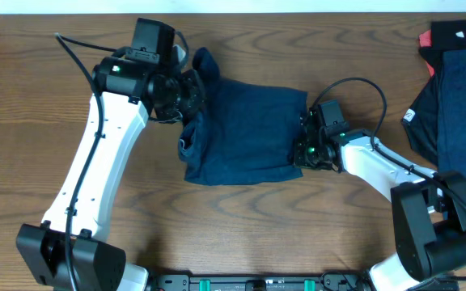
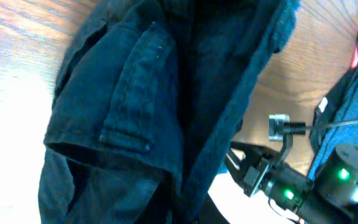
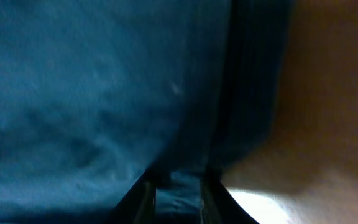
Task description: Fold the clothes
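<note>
A navy-blue garment (image 1: 245,129) of the clothes lies folded mid-table. My left gripper (image 1: 188,93) is at its upper left corner, where the cloth is bunched and raised. In the left wrist view the garment (image 2: 142,93) hangs right in front of the camera, a seamed hem showing, and hides the fingers. My right gripper (image 1: 302,144) is at the garment's right edge. In the right wrist view the right gripper (image 3: 178,196) has a strip of navy cloth (image 3: 73,93) between its two dark fingers (image 3: 146,202), which stand close together.
More clothes are piled at the table's far right: a navy piece (image 1: 459,97) with a small white label (image 1: 408,115) and a black and red piece (image 1: 451,36). The right arm (image 2: 328,180) shows in the left wrist view. Bare wood surrounds the garment.
</note>
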Controlling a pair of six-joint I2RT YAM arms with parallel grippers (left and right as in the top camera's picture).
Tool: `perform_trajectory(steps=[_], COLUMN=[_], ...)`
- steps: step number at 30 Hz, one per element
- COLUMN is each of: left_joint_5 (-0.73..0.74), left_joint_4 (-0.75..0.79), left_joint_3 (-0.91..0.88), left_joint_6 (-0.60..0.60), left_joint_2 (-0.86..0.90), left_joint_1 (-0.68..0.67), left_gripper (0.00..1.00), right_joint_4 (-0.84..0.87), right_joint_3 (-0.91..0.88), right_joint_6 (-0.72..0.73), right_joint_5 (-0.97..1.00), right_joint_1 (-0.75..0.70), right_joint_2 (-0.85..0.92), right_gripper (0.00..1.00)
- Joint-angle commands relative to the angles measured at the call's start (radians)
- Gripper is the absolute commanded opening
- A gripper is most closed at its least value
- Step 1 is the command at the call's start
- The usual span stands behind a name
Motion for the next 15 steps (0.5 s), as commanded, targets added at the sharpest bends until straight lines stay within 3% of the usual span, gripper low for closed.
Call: perform_trajectory(steps=[1,15], left_joint_5=[0.035,0.084], left_joint_4=[0.014,0.122], left_joint_3=[0.018,0.019], left_joint_6=[-0.012,-0.024], left_joint_2=[0.005,0.004], left_joint_1=[-0.024,-0.118], left_gripper=[0.06,0.06], right_joint_4=[0.005,0.002], right_joint_3=[-0.008,-0.008], right_joint_6=[0.006,0.003], right_joint_5=[-0.043,-0.043], right_joint_1=[0.0,0.001], right_joint_2=[0.066,0.1], right_gripper=[0.21,0.2])
